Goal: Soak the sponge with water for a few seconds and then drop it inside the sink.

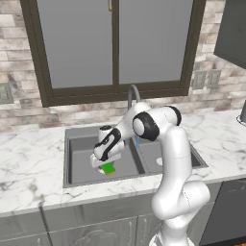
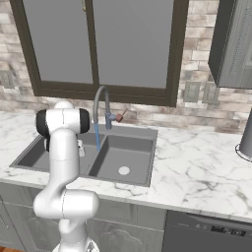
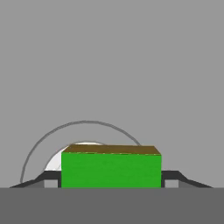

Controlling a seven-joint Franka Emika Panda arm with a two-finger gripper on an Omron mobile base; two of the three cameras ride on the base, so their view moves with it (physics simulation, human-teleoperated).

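The sponge (image 1: 109, 168), green with a yellow layer, hangs low inside the left basin of the dark grey sink (image 1: 72, 133), above its floor. My gripper (image 1: 106, 163) reaches down from above and its fingers press both ends of the sponge. In the hand view the sponge (image 3: 111, 168) fills the space between the two fingertips of the gripper (image 3: 111, 183), with the pale round drain (image 3: 53, 162) partly hidden behind it. A thin blue stream of water (image 1: 138, 142) falls from the arched faucet (image 1: 132, 93) to the right of the sponge, apart from it. The water (image 2: 97, 138) lands near the sink's divider.
White marble counter (image 1: 29, 163) surrounds the sink (image 2: 142, 132). The right basin has a pale drain (image 2: 124, 171). The faucet (image 2: 101, 96) stands behind the sink below a dark-framed window (image 1: 115, 43). A grey object (image 2: 246, 138) stands on the counter at far right.
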